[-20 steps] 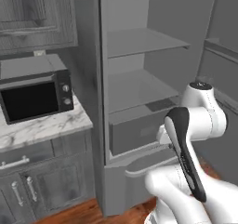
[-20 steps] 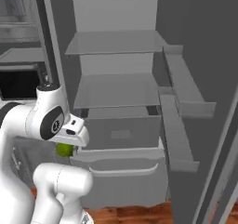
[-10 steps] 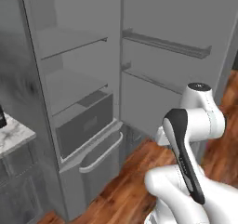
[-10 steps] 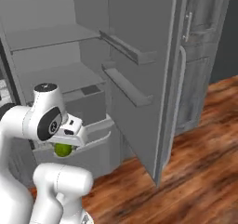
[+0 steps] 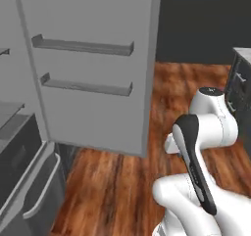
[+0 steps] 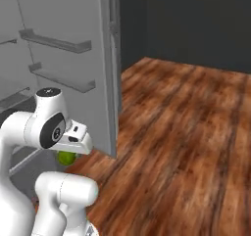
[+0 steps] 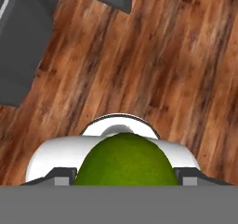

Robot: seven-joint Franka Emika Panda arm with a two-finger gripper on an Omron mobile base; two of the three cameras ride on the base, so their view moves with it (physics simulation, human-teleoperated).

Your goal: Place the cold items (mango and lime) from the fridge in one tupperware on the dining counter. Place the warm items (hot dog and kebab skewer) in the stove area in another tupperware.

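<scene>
1. The lime [image 7: 126, 160] sits pinched between the fingers of the gripper [image 6: 67, 156], plain green and right up against the hand camera; from the right it peeks out as a green ball under the white hand.
2. It hangs low over the wooden floor [image 6: 186, 132], tucked close to the robot's body, which reads as a carrying pose for a drive rather than a reach.
3. The fridge [image 5: 29, 181] stands open at the left, door [image 5: 93, 59] swung wide, drawer and curved handle at its lower edge.
4. My judgement: the lime is bound for the pale tray on the dining counter.
5. No brand, label or writing can be read anywhere.
</scene>
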